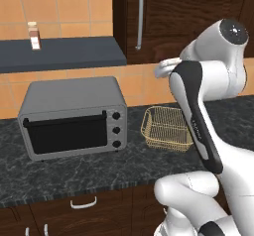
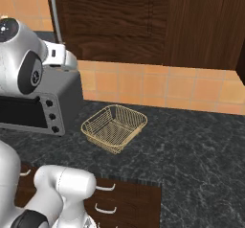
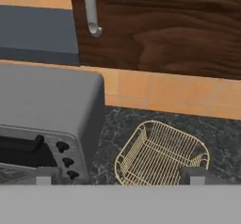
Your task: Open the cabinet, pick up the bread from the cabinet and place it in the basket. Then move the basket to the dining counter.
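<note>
A home kitchen, rendered. A grey toaster oven (image 1: 74, 116) stands on a black speckled granite counter (image 1: 59, 173) backed by orange wall tiles (image 2: 158, 85). Above hangs a dark wood cabinet (image 1: 183, 17) with a silver bar handle (image 1: 139, 17); dark drawers (image 2: 124, 205) with curved handles sit below.

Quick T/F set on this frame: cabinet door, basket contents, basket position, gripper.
1. The cabinet door is shut. True.
2. The basket holds the bread. False: it is empty, bare wire mesh.
3. The basket sits on the black granite counter, to the right of the toaster oven. True.
4. The gripper is shut on the cabinet's handle. False: in the hand view its fingertips stand wide apart, clear of the handle and holding nothing.
5. A small bottle stands on the dark shelf above the toaster oven. True.
</note>
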You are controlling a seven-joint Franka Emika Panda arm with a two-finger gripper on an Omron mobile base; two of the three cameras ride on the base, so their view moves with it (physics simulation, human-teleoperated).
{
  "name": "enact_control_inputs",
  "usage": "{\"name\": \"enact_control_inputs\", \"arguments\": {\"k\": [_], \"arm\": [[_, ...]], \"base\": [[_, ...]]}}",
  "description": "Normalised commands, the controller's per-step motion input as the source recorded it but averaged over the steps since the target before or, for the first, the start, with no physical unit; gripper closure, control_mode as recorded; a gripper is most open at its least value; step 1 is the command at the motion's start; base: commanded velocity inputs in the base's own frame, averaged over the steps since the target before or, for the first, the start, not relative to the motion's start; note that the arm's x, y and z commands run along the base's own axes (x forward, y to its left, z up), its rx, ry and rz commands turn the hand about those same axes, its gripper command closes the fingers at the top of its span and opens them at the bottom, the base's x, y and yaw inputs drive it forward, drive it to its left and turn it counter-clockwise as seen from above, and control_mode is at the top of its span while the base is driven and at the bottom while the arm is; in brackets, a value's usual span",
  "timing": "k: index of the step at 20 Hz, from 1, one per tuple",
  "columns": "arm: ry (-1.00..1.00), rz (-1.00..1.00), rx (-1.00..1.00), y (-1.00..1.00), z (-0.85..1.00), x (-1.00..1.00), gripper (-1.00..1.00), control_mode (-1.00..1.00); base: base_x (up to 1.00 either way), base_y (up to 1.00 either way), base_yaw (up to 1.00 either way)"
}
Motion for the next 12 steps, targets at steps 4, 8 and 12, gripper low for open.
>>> {"name": "enact_control_inputs", "arguments": {"k": [4,8,12], "arm": [[-0.23,0.0,0.0,0.13,1.0,0.11,-1.0,-1.0],[-0.22,0.0,0.0,0.18,0.61,0.34,-1.0,-1.0],[-0.06,0.0,0.0,0.24,0.39,0.39,-1.0,-1.0]], "base": [[0.0,0.0,0.0],[0.0,0.0,0.0],[0.0,0.0,0.0]]}}
